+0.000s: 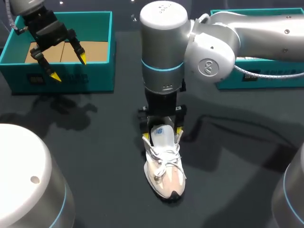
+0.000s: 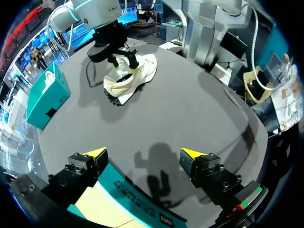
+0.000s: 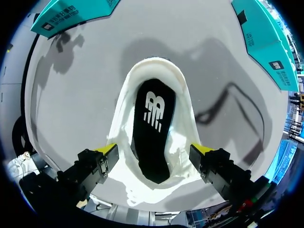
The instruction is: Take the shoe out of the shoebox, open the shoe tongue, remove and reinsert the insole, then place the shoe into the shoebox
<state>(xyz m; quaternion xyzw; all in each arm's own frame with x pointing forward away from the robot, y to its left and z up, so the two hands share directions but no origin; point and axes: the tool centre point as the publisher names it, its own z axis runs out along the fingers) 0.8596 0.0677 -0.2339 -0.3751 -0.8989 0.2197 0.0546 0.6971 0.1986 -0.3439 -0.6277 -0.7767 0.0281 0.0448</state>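
A white shoe [image 1: 165, 167] with a pinkish toe stands on the dark table, toe toward the front edge. My right gripper [image 1: 162, 134] hangs open over its heel end, with one yellow fingertip [image 3: 109, 151] on each side of the collar. Straight below it in the right wrist view [image 3: 155, 152], the shoe's mouth gapes and a dark insole [image 3: 153, 128] with a white logo lies inside. My left gripper [image 1: 69, 67] is open and empty above the teal shoebox [image 1: 102, 71] at the back left. From the left wrist view [image 2: 142, 153] the shoe [image 2: 130, 78] is far ahead.
A second teal box [image 1: 256, 80] sits at the back right behind my right arm. The shoebox's rim [image 2: 137, 204] lies just under my left gripper. Dark table surface spreads around the shoe.
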